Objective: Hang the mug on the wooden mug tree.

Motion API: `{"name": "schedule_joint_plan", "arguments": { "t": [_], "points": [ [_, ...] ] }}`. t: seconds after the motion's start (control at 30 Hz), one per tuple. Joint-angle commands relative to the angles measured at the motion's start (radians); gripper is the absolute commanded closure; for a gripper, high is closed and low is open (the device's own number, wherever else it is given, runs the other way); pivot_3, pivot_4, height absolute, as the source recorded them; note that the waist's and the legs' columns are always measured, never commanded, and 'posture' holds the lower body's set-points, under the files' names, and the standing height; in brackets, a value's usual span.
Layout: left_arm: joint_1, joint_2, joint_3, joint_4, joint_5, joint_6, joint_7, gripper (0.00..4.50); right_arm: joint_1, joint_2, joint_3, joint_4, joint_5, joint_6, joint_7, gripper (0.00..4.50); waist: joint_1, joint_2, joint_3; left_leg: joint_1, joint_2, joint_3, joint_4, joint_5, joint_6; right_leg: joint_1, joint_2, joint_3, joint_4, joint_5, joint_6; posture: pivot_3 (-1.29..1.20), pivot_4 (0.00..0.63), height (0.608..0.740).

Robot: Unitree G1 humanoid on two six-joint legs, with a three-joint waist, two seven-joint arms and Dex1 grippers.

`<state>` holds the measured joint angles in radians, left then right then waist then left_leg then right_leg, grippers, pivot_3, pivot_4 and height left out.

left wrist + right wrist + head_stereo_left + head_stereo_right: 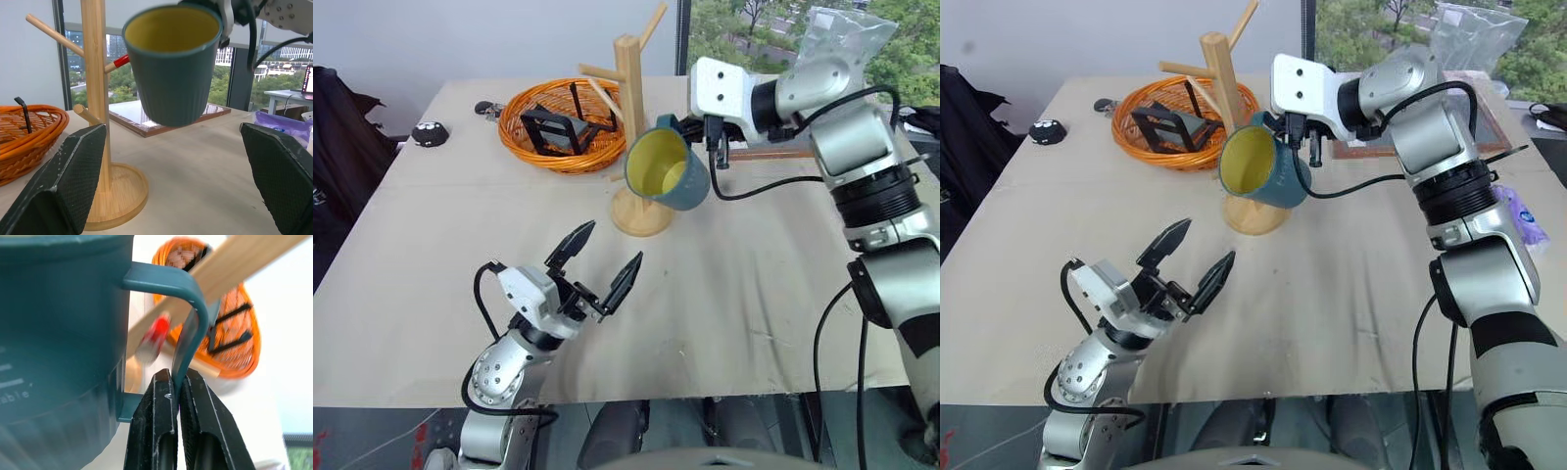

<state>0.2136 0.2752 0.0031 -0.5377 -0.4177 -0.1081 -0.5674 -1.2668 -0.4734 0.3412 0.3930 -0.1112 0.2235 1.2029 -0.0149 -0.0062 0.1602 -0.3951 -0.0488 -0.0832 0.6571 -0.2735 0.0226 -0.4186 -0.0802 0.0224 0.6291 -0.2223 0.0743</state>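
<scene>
The teal-blue mug [671, 174] with a yellow interior hangs tilted in the air, its mouth turned toward me, just right of the wooden mug tree [628, 93]. My right gripper [175, 378] is shut on the mug's loop handle [188, 328]. The red-tipped peg [154, 335] shows inside the handle loop; whether it has passed through I cannot tell. In the left wrist view the mug [173, 73] floats above the table beside the post [95, 73]. My left gripper [612, 242] is open and holds nothing, well above the table in front of the tree's round base [641, 213].
An orange wire basket [558, 162] holding a black frame stands behind and left of the tree. A small black object [431, 134] lies at the far left. A wood-framed board [773, 152] and a purple packet [1518, 211] lie on the right.
</scene>
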Motion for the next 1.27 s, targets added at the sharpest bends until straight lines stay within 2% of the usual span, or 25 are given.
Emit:
{"name": "schedule_joint_plan", "arguments": {
  "t": [0.03, 0.07, 0.13, 0.2, 0.23, 0.33, 0.5, 0.67, 0.73, 0.83, 0.87, 0.93, 1.07, 1.17, 1.27],
  "points": [
    [-0.007, -0.004, 0.002, -0.06, -0.021, 0.011, 0.025, 0.0, -0.013, -0.003, -0.015, -0.043, -0.01, -0.004, -0.027, 3.9, 0.0, 0.0, 0.0, 0.0, 0.0, 0.0, 0.0, 0.0, 0.0, -0.001, 0.0, 0.0, 0.0, 0.0, 0.0, 0.0, 0.15, 0.74],
    [-0.011, -0.01, 0.003, -0.066, -0.031, 0.016, 0.033, 0.0, -0.012, -0.004, -0.015, -0.04, -0.01, -0.008, -0.029, 3.69, 0.0, 0.0, 0.0, -0.001, 0.0, 0.0, 0.0, 0.0, 0.0, -0.001, 0.0, 0.0, 0.001, 0.0, 0.0, 0.0, 0.15, 0.74],
    [-0.019, -0.012, 0.005, -0.072, -0.042, 0.024, 0.042, 0.0, -0.012, -0.005, -0.016, -0.033, -0.011, -0.012, -0.034, 2.49, 0.0, 0.0, 0.0, -0.001, 0.0, 0.0, 0.0, 0.0, 0.0, -0.001, 0.0, 0.0, 0.001, 0.0, 0.0, 0.0, 0.15, 0.74],
    [-0.024, -0.01, 0.006, -0.075, -0.049, 0.028, 0.045, 0.0, -0.014, -0.009, -0.018, -0.026, -0.01, -0.017, -0.035, 2.01, 0.0, 0.0, 0.0, -0.001, 0.0, 0.0, 0.0, 0.0, 0.0, -0.001, 0.0, 0.0, 0.001, 0.0, 0.0, 0.0, 0.15, 0.74],
    [-0.025, -0.009, 0.007, -0.076, -0.051, 0.03, 0.046, 0.0, -0.015, -0.01, -0.018, -0.024, -0.009, -0.019, -0.035, 1.41, 0.0, 0.0, 0.0, -0.001, 0.0, 0.0, 0.0, 0.0, 0.0, -0.001, 0.0, 0.0, 0.001, 0.0, 0.0, 0.0, 0.15, 0.74],
    [-0.029, -0.006, 0.012, -0.078, -0.057, 0.033, 0.05, 0.0, -0.019, -0.027, -0.035, -0.021, 0.001, -0.012, -0.034, 0.09, 0.0, 0.0, 0.0, -0.001, 0.0, 0.0, 0.0, 0.0, 0.0, -0.001, 0.0, 0.0, 0.002, 0.0, 0.0, 0.0, 0.15, 0.74],
    [-0.039, -0.015, 0.033, -0.088, -0.061, 0.028, 0.084, 0.0, -0.016, -0.115, -0.088, -0.048, 0.071, 0.072, 0.048, 0.03, 0.004, 0.0, 0.0, -0.001, 0.0, 0.0, 0.001, 0.0, 0.0, -0.001, 0.0, 0.0, 0.002, 0.0, 0.0, 0.0, 0.15, 0.74],
    [-0.046, -0.013, 0.049, -0.088, -0.055, 0.036, 0.109, 0.0, 0.068, -0.21, -0.161, -0.158, 0.184, 0.273, 0.117, 0.03, 0.004, -0.001, -0.001, -0.001, 0.0, 0.0, 0.001, 0.0, 0.0, -0.001, 0.0, 0.0, 0.002, 0.0, 0.0, 0.0, 0.15, 0.74],
    [-0.039, -0.008, 0.049, -0.089, -0.052, 0.044, 0.114, 0.0, 0.155, -0.256, -0.2, -0.25, 0.242, 0.367, 0.131, 0.03, 0.009, -0.001, -0.001, -0.001, 0.0, -0.001, 0.001, 0.0, 0.0, 0.0, 0.0, -0.001, 0.001, 0.0, 0.0, 0.0, 0.15, 0.74],
    [-0.021, 0.004, 0.059, -0.091, -0.043, 0.099, 0.152, 0.0, 0.383, -0.321, -0.29, -0.448, 0.37, 0.505, 0.134, 0.03, 0.013, -0.001, -0.001, -0.002, 0.0, -0.001, 0.002, 0.0, 0.0, 0.001, -0.001, -0.001, 0.0, 0.0, 0.0, 0.0, 0.15, 0.74],
    [-0.009, 0.024, 0.061, -0.09, -0.033, 0.14, 0.162, 0.0, 0.509, -0.326, -0.339, -0.523, 0.407, 0.506, 0.118, 0.03, 0.016, -0.002, -0.001, -0.002, 0.0, -0.001, 0.002, 0.0, 0.0, 0.001, -0.001, -0.001, 0.0, 0.0, 0.0, 0.0, 0.15, 0.74],
    [0.016, 0.065, 0.061, -0.087, -0.019, 0.234, 0.182, 0.0, 0.73, -0.289, -0.443, -0.641, 0.483, 0.498, 0.066, 0.03, 0.024, -0.002, -0.002, -0.002, 0.0, -0.002, 0.003, 0.0, 0.0, 0.002, 0.0, -0.002, 0.0, 0.0, 0.0, 0.0, 0.15, 0.74],
    [0.049, 0.122, 0.049, -0.09, 0.001, 0.329, 0.183, 0.0, 0.946, -0.176, -0.549, -0.759, 0.568, 0.46, -0.07, 0.03, 0.018, -0.001, -0.001, -0.001, 0.0, 0.001, 0.004, 0.0, 0.0, 0.001, 0.0, 0.001, 0.004, 0.0, 0.0, 0.0, 0.15, 0.74],
    [0.083, 0.158, 0.04, -0.089, 0.015, 0.372, 0.165, 0.0, 1.137, -0.052, -0.574, -0.813, 0.573, 0.352, -0.169, 0.03, 0.02, -0.002, -0.002, 0.004, 0.0, -0.001, 0.007, -0.003, 0.005, 0.006, 0.001, 0.0, 0.007, 0.0, 0.0, 0.0, 0.15, 0.74],
    [0.111, 0.202, 0.018, -0.056, 0.081, 0.356, 0.132, 0.0, 1.302, 0.044, -0.54, -0.784, 0.506, 0.174, -0.236, 0.03, 0.025, -0.003, -0.003, 0.012, 0.0, -0.001, 0.007, -0.003, 0.005, 0.013, 0.001, -0.002, 0.007, -0.001, 0.0, 0.0, 0.15, 0.74]
  ]
}}
